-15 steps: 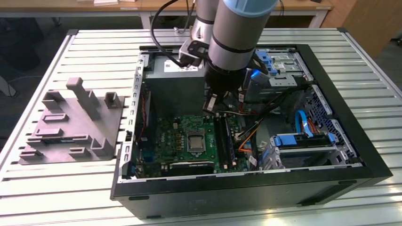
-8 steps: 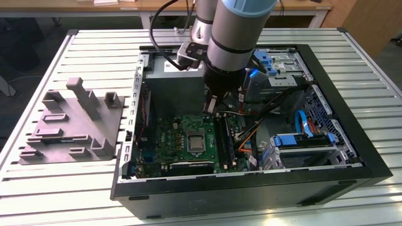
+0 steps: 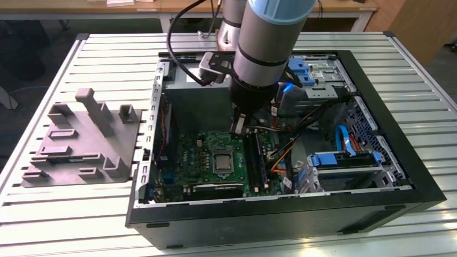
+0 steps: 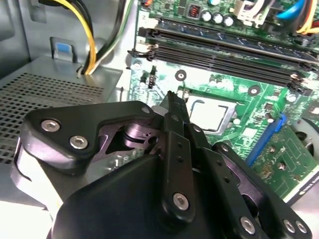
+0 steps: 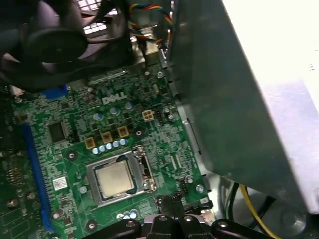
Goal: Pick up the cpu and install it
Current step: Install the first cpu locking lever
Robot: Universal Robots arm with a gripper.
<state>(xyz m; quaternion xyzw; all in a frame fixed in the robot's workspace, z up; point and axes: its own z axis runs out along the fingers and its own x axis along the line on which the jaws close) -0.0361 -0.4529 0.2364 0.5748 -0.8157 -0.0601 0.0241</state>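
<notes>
Cpu [image 5: 115, 179] — small silvery-grey square, paler border, inside socket frame [image 5: 94, 191]

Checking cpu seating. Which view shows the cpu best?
The first wrist view: the cpu lies face-up in its socket frame on the motherboard, its whole top visible. In the second wrist view the gripper covers part of the cpu. In the exterior view the cpu is small.

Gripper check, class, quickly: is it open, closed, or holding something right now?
Gripper: closed, fingers together, nothing visibly held; it hovers above the motherboard, with the cpu seated in its socket.
</notes>
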